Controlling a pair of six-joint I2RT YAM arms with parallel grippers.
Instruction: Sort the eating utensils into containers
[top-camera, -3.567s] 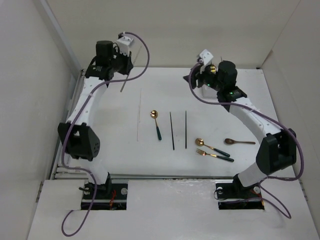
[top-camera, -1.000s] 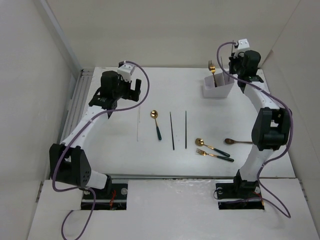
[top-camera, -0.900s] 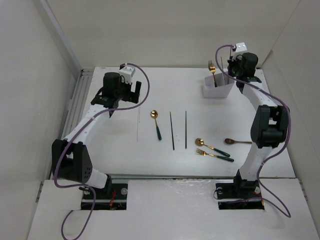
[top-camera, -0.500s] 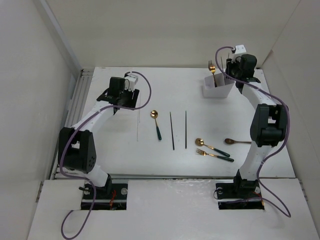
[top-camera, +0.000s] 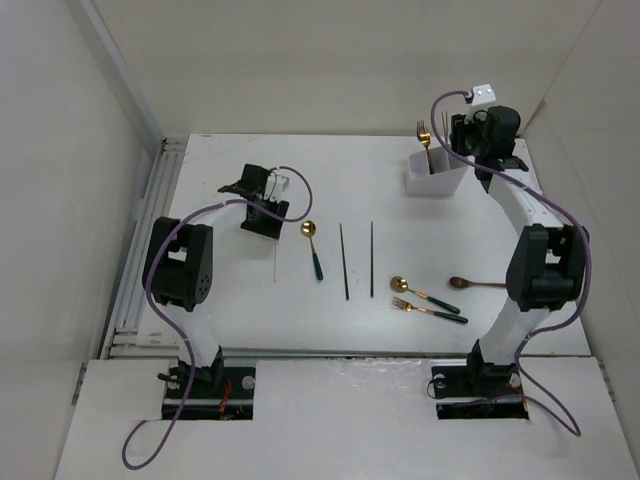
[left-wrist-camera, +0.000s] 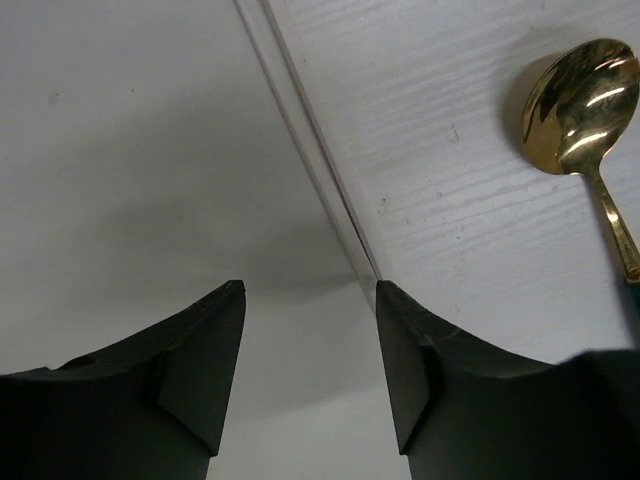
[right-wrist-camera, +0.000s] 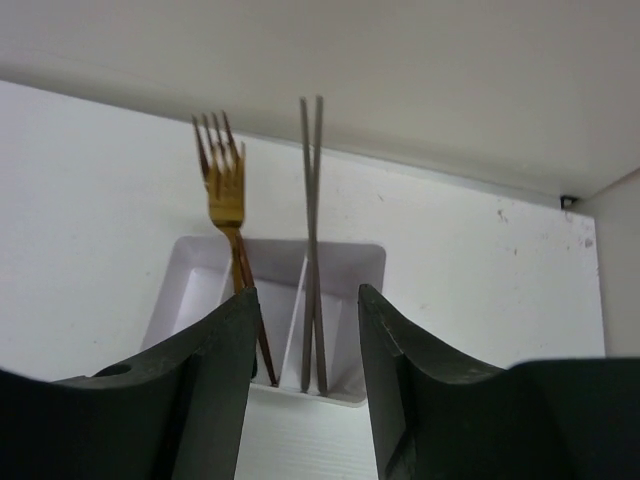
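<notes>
Nearest the arm bases, a green-handled gold fork and a matching spoon are lying side by side, with a brown spoon just right of them. Further in, two dark chopsticks are lying parallel, beside another gold spoon. The left gripper is sitting low over the table, fingers apart, with the middle of the silver chopsticks lying under the right one. At the far right, the right gripper is hanging with fingers spread and empty before the white holder, where a gold fork and a grey chopstick pair are standing upright in neighbouring compartments
</notes>
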